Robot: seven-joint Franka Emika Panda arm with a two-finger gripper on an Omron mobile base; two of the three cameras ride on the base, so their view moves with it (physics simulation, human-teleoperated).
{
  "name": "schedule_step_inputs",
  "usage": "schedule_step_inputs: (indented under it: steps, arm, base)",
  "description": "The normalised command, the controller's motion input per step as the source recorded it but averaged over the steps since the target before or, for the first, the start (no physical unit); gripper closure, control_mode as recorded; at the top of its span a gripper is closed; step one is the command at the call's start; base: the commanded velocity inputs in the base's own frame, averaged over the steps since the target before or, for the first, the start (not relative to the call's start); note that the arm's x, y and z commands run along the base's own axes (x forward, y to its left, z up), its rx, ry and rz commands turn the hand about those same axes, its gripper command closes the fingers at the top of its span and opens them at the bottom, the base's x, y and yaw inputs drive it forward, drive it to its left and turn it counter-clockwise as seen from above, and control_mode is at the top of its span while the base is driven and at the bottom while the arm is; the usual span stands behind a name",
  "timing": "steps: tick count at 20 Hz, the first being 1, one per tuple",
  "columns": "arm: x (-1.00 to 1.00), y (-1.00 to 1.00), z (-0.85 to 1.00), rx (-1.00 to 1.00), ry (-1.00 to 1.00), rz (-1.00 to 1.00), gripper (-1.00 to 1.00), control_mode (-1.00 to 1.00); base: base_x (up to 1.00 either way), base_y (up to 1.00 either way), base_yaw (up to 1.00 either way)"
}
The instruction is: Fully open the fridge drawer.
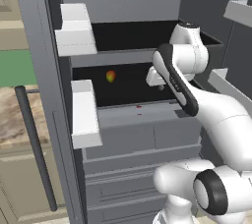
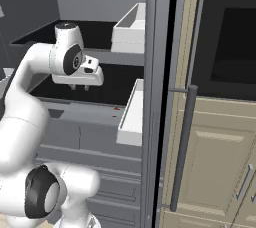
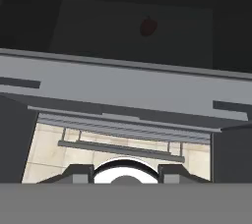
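Observation:
The fridge drawer (image 1: 128, 142) is a wide grey box with a flat front and one vertical seam, below the dark shelf space. It also shows in the right base view (image 2: 75, 139) and as a grey band across the hand view (image 3: 123, 90). A small red item (image 1: 139, 106) lies at its top rim (image 2: 116, 108). In the hand view a dim red item (image 3: 148, 25) sits in the dark space past the front. My gripper (image 1: 160, 87) (image 2: 79, 88) (image 3: 125, 170) hangs just above the drawer's top, fingers pointing down, open and holding nothing.
White door bins (image 1: 76, 31) (image 1: 84, 115) jut from the left door; others (image 2: 131, 24) (image 2: 131, 114) hang on the right door. A yellow-red fruit (image 1: 111, 76) lies on the dark shelf. Grooved grey drawers (image 1: 123, 188) sit below. A dark bar handle (image 2: 182, 147) stands at left.

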Motion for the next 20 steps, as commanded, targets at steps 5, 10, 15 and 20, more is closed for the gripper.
schedule_step_inputs:
  steps: [5, 10, 15, 20]
  arm:
    - [-0.38, -0.07, -0.05, 0.00, -0.01, 0.00, -1.00, -1.00]
    - [-0.70, -0.13, -0.32, 0.00, -0.07, 0.00, -1.00, -1.00]
    - [-0.35, -0.02, -0.35, 0.00, -0.04, 0.00, -1.00, -1.00]
    - [-0.04, 0.00, -0.08, 0.00, 0.00, 0.00, -1.00, 1.00]
  base:
    - [0.00, 0.00, 0.00]
    - [0.00, 0.00, 0.00]
    - [0.00, 0.00, 0.00]
    - [-0.19, 0.03, 0.00]
